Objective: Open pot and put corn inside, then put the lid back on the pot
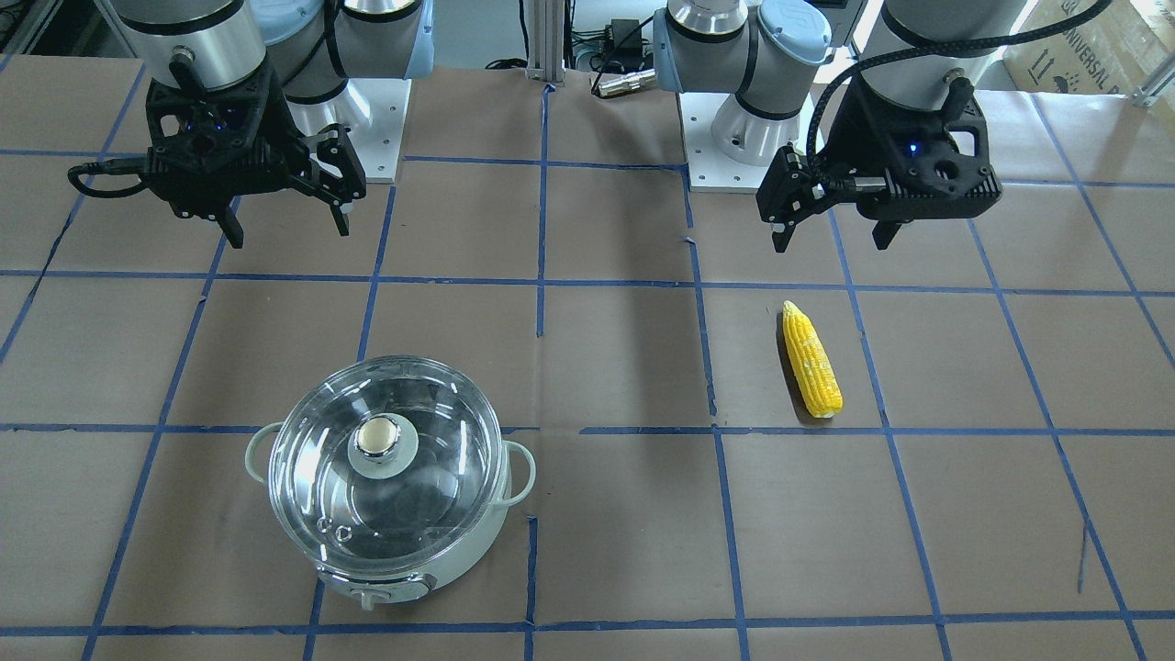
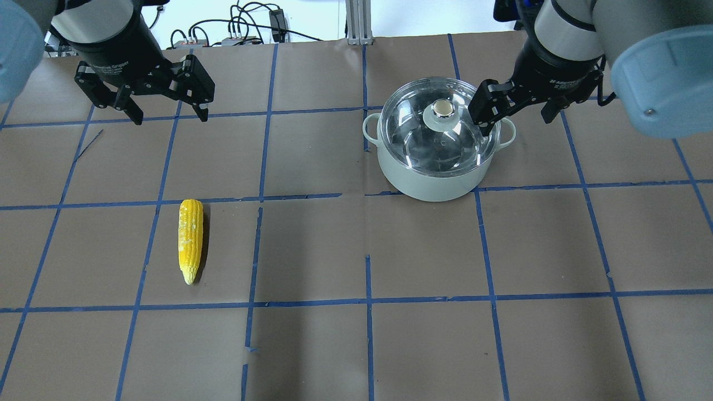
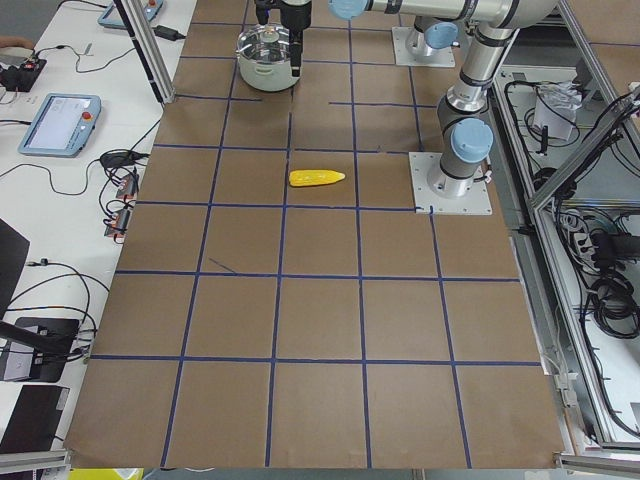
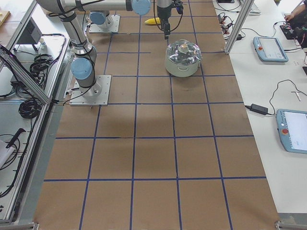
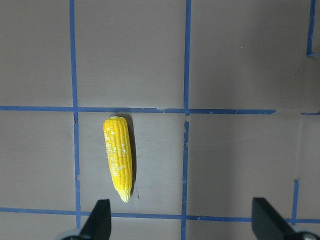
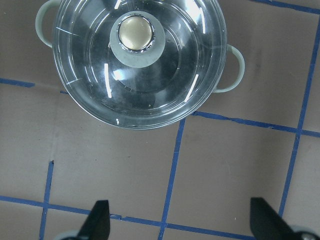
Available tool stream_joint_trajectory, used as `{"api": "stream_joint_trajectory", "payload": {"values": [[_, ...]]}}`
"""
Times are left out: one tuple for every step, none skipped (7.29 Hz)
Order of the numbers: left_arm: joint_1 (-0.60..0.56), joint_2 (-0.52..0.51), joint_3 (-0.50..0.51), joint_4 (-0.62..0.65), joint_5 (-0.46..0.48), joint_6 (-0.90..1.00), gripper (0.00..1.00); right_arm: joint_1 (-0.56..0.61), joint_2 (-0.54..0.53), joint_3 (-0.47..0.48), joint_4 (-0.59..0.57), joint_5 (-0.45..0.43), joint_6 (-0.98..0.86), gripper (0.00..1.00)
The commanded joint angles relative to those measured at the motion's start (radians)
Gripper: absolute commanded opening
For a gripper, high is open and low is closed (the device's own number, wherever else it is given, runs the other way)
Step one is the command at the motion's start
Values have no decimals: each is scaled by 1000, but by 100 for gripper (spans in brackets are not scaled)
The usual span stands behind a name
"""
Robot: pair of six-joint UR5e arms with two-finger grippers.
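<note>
Pot (image 1: pixel 473 546) control knob (image 1: pixel 372 599): front view only, seemingly.

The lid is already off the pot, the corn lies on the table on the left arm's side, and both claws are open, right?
No, the lid sits on the pot, as the overhead exterior view shows. The corn does lie on the left arm's side, and the left claw and right claw are open.
</note>
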Motion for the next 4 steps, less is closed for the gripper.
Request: {"api": "stream_joint_trajectory", "payload": {"values": [[4,8,21,-66,-15,-12,100,0,0,0,2,0,0,100],[5,10,18,-69,-29,-13,100,0,0,0,2,0,2,100],[8,8,18,-69,-35,-12,100,0,1,0,-4,3,-3,100],[8,-3,12,-65,-41,-10,100,8,11,-26,-18,2,5,100]]}}
